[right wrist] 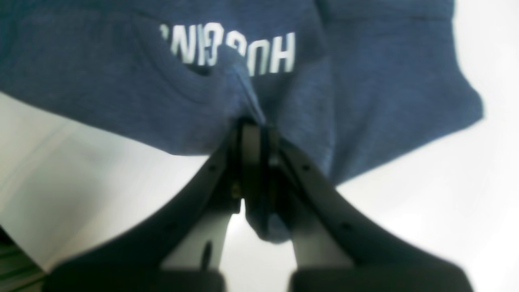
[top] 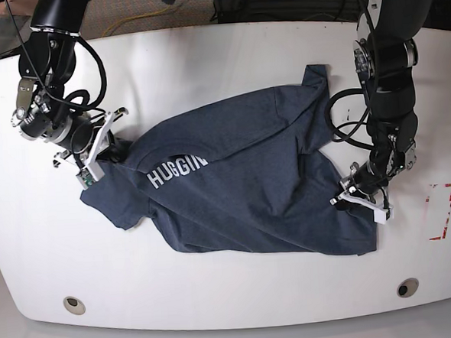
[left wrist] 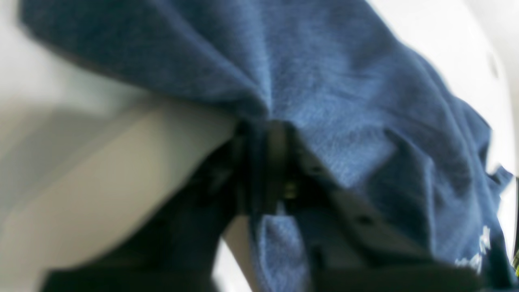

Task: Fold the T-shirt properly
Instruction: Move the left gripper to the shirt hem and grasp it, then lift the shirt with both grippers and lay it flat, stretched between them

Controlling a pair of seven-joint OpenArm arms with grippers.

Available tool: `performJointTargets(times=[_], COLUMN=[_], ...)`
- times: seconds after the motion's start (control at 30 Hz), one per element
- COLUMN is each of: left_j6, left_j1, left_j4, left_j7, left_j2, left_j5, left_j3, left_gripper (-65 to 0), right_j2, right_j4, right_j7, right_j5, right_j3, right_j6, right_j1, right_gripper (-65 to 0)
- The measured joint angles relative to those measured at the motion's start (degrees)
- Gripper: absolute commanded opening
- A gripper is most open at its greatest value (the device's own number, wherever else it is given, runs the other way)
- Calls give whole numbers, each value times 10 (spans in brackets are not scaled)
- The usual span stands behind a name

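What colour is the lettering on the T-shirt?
White block letters on the dark blue T-shirt; the lettering shows best in the right wrist view.

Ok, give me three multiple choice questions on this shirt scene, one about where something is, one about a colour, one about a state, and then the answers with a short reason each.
1. In the base view, where is the white lettering on the T-shirt?
A. On the part of the shirt nearest the right gripper
B. On the part nearest the left gripper
C. On the sleeve at the top

2. What colour is the T-shirt?
A. Red
B. Dark navy blue
C. White

3. What state is the right gripper in?
A. Wide open above the table
B. Shut on nothing
C. Shut on a fold of the T-shirt

Answers: 1 A, the lettering sits on the base view's left, beside the right gripper. 2 B, the cloth is navy in all three views. 3 C, the right wrist view shows cloth pinched between closed jaws.
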Motion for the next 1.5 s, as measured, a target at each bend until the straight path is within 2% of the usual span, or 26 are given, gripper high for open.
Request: performJointTargets(times=[0.17,0.37,0.53,0.73,0.83,0.97,1.2,1.33,1.5], left_j6=[19,28,23,23,20,18,14,16,17], left_j1=[58,129,143,145,140,110,-18,-85,-119], left_j4=[114,287,416,535,579,623,647,650,651], left_j7=[38,107,156,232,251,283,328,354,382], left_j2=[-5,-39,-52,-98,-109,-118,-180,-196,-201], left_j5=[10,25,19,18,13,11,-7,-5,0], left_j3=[9,-6,-41,-71,-91,-117,-126,-127,-111], left_gripper=[-650,-650,-650,-650,-649,-647,-647,-647,-647], right_j2=[0,4,6,26,30,53,93,109,114], right_j4=[-17,-13,7,10,2,-41,-89,-94,-90], right_j7=[0,-2,-5,-41,-44,-65,-59,-52,-49], right_j5=[-2,-2,0,5,10,16,29,35,29], right_j3=[20,59,60,56,56,27,-54,-103,-122], right_j6=[0,0,0,2,3,5,5,7,4], right_j1=[10,42,82,167,219,312,472,547,585], right_gripper=[-650,-650,-650,-650,-650,-650,-650,-650,-650])
